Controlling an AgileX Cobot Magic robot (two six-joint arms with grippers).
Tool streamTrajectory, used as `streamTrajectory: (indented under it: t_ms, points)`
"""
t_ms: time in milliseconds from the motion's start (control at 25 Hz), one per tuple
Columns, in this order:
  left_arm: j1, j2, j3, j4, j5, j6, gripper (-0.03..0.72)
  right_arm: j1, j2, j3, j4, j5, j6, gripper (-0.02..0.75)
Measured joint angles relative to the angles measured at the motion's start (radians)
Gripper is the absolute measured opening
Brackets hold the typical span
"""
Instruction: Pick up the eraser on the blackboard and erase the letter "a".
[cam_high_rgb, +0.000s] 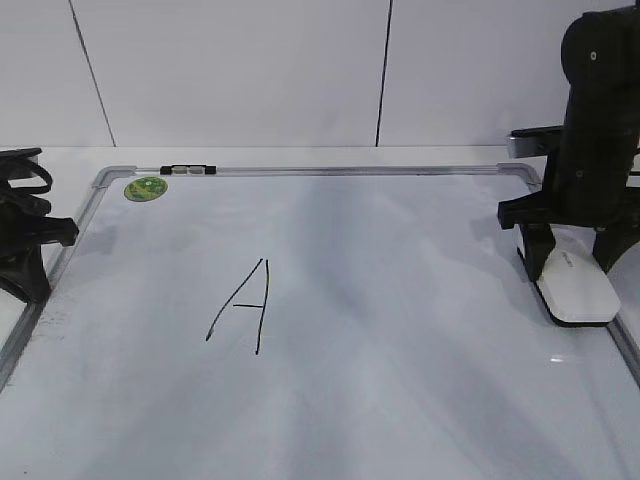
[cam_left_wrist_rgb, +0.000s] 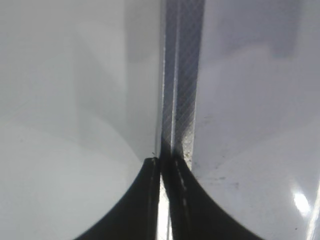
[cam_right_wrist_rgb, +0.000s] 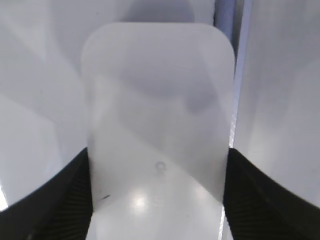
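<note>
The white eraser (cam_high_rgb: 577, 288) lies on the blackboard (cam_high_rgb: 400, 390), a white dry-erase board, at its right edge. My right gripper (cam_high_rgb: 570, 262) stands over the eraser with a finger against each long side. In the right wrist view the eraser (cam_right_wrist_rgb: 160, 110) fills the space between the fingers of the right gripper (cam_right_wrist_rgb: 157, 160). No lowercase "a" shows on the board. A tall capital "A" (cam_high_rgb: 245, 305) is drawn left of the middle. My left gripper (cam_high_rgb: 25, 265) is shut and empty over the board's left frame (cam_left_wrist_rgb: 181, 75); the left wrist view shows its closed tips (cam_left_wrist_rgb: 162, 162).
A green round magnet (cam_high_rgb: 146, 188) sits at the board's far left corner. A black-and-white clip (cam_high_rgb: 188, 170) is on the far frame. The right frame rail (cam_right_wrist_rgb: 241, 75) runs just beside the eraser. A white wall stands behind the table.
</note>
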Motion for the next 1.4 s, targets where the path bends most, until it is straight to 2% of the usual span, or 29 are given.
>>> streamTrajectory:
  t_ms: [1400]
  points:
    - [0.000, 0.000, 0.000, -0.014, 0.000, 0.004, 0.014, 0.000, 0.001, 0.000, 0.010, 0.000, 0.000, 0.549]
